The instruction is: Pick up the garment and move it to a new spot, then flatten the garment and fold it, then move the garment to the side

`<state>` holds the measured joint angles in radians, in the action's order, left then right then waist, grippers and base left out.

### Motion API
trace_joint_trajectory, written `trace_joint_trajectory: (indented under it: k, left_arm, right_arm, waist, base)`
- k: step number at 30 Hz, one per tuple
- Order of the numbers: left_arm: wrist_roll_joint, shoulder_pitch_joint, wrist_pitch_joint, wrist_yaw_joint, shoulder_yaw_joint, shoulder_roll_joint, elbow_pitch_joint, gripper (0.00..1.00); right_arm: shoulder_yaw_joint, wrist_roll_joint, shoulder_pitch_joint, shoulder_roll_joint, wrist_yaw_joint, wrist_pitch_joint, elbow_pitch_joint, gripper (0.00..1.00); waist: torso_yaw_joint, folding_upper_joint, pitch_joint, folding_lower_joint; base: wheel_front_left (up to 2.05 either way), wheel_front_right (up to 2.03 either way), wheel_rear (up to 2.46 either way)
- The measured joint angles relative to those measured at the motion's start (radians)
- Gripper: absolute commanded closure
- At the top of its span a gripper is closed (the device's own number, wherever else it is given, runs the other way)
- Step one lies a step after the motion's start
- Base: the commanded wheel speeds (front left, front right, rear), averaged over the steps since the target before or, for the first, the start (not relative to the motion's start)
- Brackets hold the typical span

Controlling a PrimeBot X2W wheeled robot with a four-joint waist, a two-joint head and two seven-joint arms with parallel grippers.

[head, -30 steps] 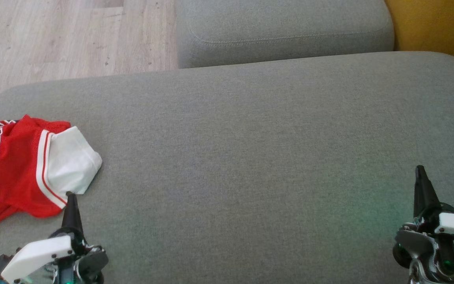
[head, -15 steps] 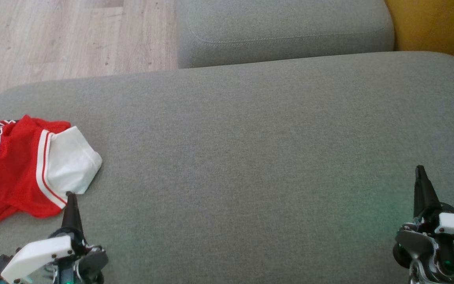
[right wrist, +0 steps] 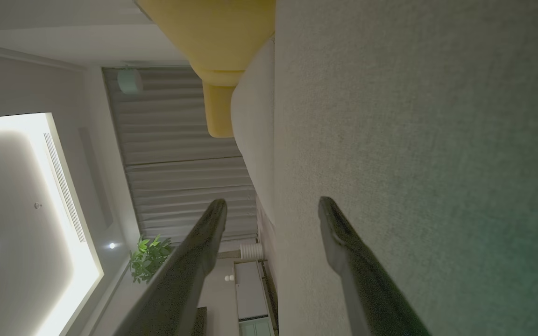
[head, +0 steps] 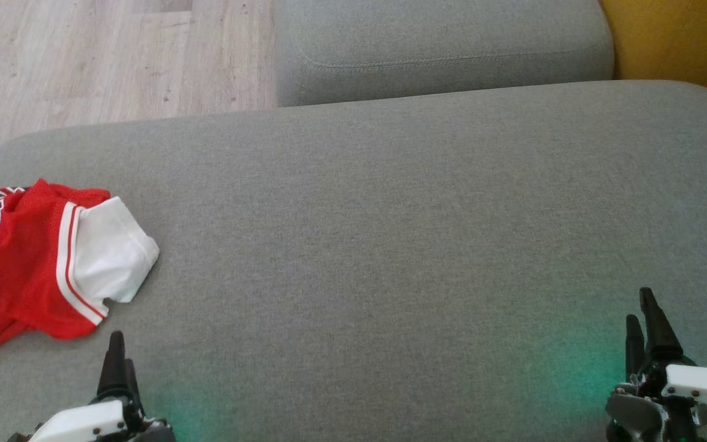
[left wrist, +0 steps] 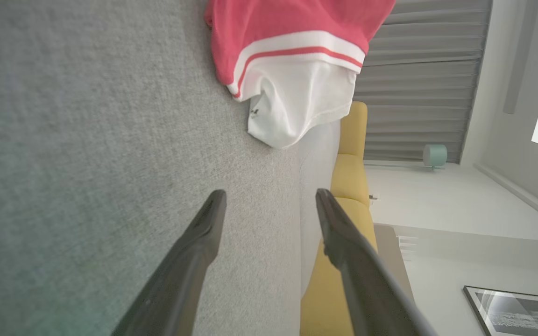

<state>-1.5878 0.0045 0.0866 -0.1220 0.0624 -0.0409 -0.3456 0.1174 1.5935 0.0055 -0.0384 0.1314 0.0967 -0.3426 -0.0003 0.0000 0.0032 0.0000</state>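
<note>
One garment [head: 28,264] is borne by the broad grey seat cushion [head: 390,245]. It is a red jersey with a white sleeve, red-and-white striped trim and dark-outlined lettering. It lies crumpled at the cushion's left end, and part of it is cut off by the left edge of the head view. The white sleeve is turned toward the middle of the cushion.

The left gripper [head: 119,356] is held low at the lower left, just short of the jersey's near hem and apart from it. Its two dark fingers are spread, and in the left wrist view bare grey fabric is seen between them, with the white sleeve lying ahead of the tips. The right gripper [head: 639,307] is held at the lower right, well apart from the garment. Its fingers are likewise spread, and cushion fabric is seen between them in the right wrist view. A green glow is cast on the fabric beside each gripper.

A second grey cushion [head: 439,49] is set behind the seat, touching its far edge. Pale wooden floor [head: 83,61] is seen beyond the far left corner, and yellow upholstery [head: 679,43] at the upper right.

The seat's far edge is rounded at both corners. A wide bare stretch of fabric is left between the jersey and the right gripper.
</note>
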Motion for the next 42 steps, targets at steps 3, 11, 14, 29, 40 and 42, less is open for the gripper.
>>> trace_joint_trajectory:
  k: [3, 11, 14, 29, 40, 42]
  left_arm:
    - [0.03, 0.0, -0.009, 0.004, -0.002, 0.0, 0.007, 0.0]
    - [0.142, 0.0, -0.028, 0.023, -0.026, 0.0, 0.026, 0.0]
    - [0.194, 0.0, -0.037, 0.027, -0.035, 0.0, 0.029, 0.0]
    - [0.449, 0.0, -0.081, 0.062, -0.096, -0.016, 0.068, 0.0]
    - [0.591, 0.001, -0.116, 0.087, -0.126, -0.029, 0.078, 0.0]
    - [0.616, 0.001, -0.124, 0.088, -0.129, -0.031, 0.078, 0.0]
  right_arm:
    - [-0.002, -0.04, 0.0, 0.0, 0.0, -0.01, 0.001, 0.0]
    - [-0.01, -0.14, -0.002, 0.0, 0.0, -0.031, 0.008, 0.0]
    - [-0.016, -0.186, -0.002, 0.0, 0.0, -0.041, 0.013, 0.0]
    - [-0.05, -0.406, -0.007, 0.0, 0.0, -0.088, 0.024, 0.0]
    - [-0.074, -0.548, -0.017, 0.0, 0.0, -0.12, 0.025, 0.0]
    - [-0.078, -0.569, -0.017, 0.0, 0.0, -0.125, 0.025, 0.0]
  waist:
    - [0.0, 0.0, 0.0, 0.0]
    - [0.001, 0.0, 0.0, 0.0]
    - [0.0, 0.0, 0.0, 0.0]
    - [-0.003, 0.0, -0.002, 0.0]
    - [-0.004, 0.0, -0.004, 0.0]
    - [-0.005, 0.0, -0.005, 0.0]
  base:
    - [0.0, 0.0, 0.0]
    - [0.0, 0.0, 0.0]
    - [0.0, 0.0, 0.0]
    - [0.0, 0.0, 0.0]
    - [0.0, 0.0, 0.0]
    - [0.0, 0.0, 0.0]
